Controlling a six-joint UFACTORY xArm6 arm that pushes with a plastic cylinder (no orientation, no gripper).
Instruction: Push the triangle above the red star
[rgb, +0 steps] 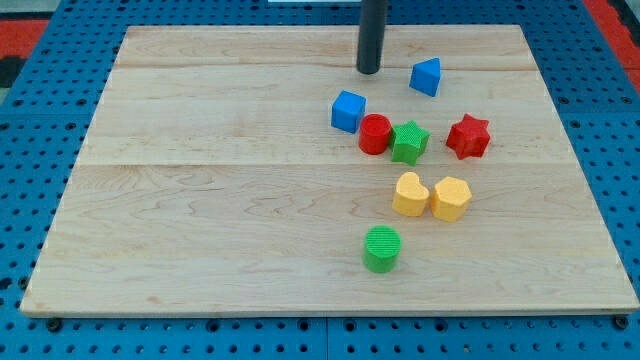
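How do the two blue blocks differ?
The blue triangle is wedge-shaped; the blue cube is boxy. The triangle sits nearer the view's top and right of my tip; the cube lies lower left, beside the red cylinder. Both are blue and similar in size.

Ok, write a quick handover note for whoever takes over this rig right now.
My tip rests on the board near the view's top, just left of the blue triangle, not touching it.
The red star lies below and right of the triangle.
Done: triangle is already higher than the star, but left of it.
Left: nudge the triangle toward the view's right until it sits directly above the star.
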